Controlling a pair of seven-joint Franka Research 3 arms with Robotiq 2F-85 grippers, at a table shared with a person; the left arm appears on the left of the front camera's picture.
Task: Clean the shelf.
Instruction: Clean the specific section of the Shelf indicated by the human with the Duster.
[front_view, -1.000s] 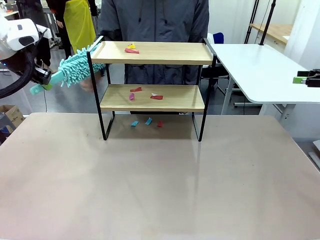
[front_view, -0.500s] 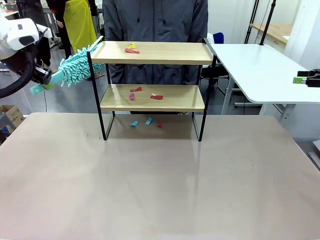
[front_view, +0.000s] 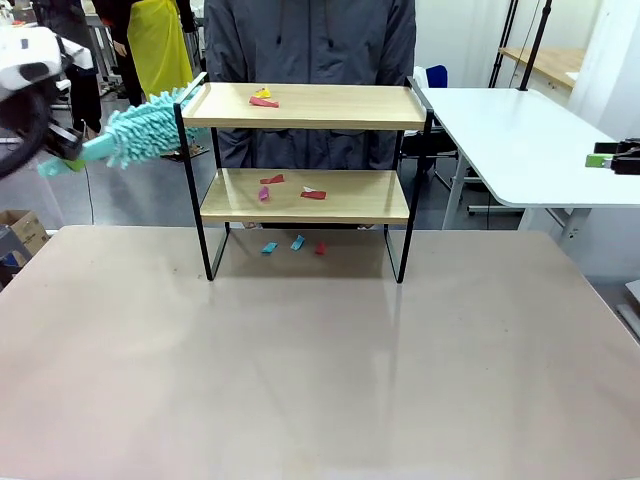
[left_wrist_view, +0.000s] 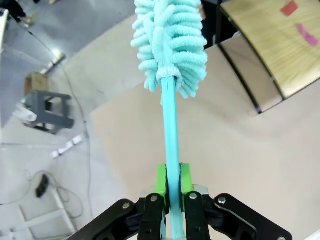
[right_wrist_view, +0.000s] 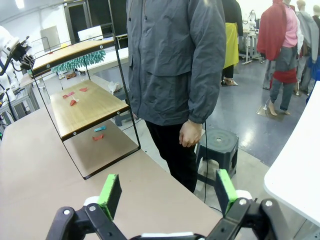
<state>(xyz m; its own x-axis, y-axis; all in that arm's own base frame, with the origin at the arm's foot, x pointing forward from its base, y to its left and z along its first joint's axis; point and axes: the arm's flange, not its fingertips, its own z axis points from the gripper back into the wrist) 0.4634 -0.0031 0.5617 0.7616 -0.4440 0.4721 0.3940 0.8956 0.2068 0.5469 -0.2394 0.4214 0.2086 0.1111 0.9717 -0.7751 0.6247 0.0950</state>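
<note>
Standing toward the table's (front_view: 320, 380) far side, the shelf (front_view: 345, 106) carries coloured scraps (front_view: 264, 98) on both boards, with a person (front_view: 310, 40) just behind it. The left gripper (left_wrist_view: 173, 182), high beside the top board's left end, clamps a teal duster (front_view: 140, 130). The right gripper (right_wrist_view: 167, 192) hangs well apart, jaws wide.

I see the shelf (front_view: 384, 106) standing on the tabletop (front_view: 320, 380), toward its far edge, its black legs down on the beige surface. On the shelf's top board (front_view: 330, 106), near the left end, a yellow scrap (front_view: 262, 93) lies just beside a pink-red scrap (front_view: 266, 102). On the lower board (front_view: 365, 195), left of the shelf's middle, I count a red scrap (front_view: 272, 180), a pink scrap (front_view: 264, 194) and a second red scrap (front_view: 313, 194). Under the shelf, on the tabletop itself, two blue scraps (front_view: 269, 247) and a small red piece (front_view: 320, 247) lie in a short row.
</note>
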